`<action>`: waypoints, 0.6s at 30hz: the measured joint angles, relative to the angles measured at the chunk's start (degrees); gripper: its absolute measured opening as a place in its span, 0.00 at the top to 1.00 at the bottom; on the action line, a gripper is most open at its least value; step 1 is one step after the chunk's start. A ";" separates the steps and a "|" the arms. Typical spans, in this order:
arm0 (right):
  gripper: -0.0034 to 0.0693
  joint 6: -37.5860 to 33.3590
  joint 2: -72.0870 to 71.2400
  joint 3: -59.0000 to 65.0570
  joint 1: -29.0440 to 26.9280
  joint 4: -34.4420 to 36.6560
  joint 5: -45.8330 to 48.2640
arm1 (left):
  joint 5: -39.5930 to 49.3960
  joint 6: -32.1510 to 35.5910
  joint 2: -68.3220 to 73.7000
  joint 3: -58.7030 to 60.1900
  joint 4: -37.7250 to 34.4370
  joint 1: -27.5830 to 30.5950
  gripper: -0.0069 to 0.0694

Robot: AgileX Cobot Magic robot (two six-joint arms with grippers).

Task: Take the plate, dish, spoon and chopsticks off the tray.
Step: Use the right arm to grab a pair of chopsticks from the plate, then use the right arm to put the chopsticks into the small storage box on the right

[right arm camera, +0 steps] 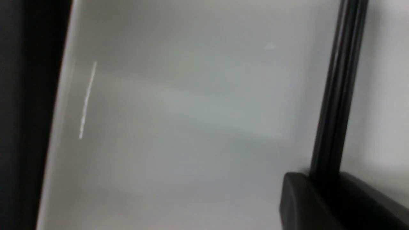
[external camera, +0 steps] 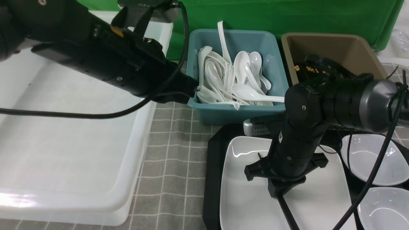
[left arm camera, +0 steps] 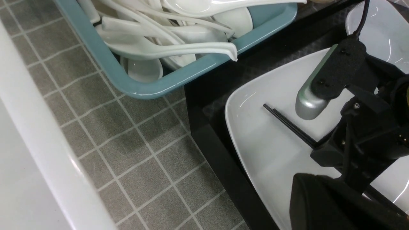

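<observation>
Plate point(external camera: 249, 198) on the black tray point(external camera: 211, 179) sits nearest me. My right fingers point(right arm camera: 297, 198) pinch the chopsticks point(left arm camera: 287, 123) down on it. Right arm point(external camera: 297, 143) blocks the plate's middle. Spoon bin point(external camera: 230, 111) at 12 o'clock, two small dishes point(external camera: 372, 159) at 3 o'clock. Left fingers: shut, empty.

You will find nothing legible in any of the three views. The nearest thing to print is a row of gold marks point(external camera: 302, 68) on a black object lying in the brown tub point(external camera: 351, 48), too small and blurred to read. An orange sticker point(external camera: 116, 31) on the left arm point(external camera: 105, 54) and a small white label point(external camera: 280, 136) on the right arm point(external camera: 294, 143) show no characters you can make out.
</observation>
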 joint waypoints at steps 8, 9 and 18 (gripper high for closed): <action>0.78 -6.20 -11.32 -5.10 -1.19 0.88 3.35 | -9.84 1.64 0.45 0.00 0.60 -6.15 0.91; 0.78 -7.38 -13.73 -7.20 -3.08 1.11 1.61 | -15.03 1.95 0.93 0.00 0.60 -8.21 0.91; 0.78 -9.07 -11.85 -19.36 -19.27 0.99 -20.17 | -40.14 3.33 4.40 0.00 0.56 -16.62 0.91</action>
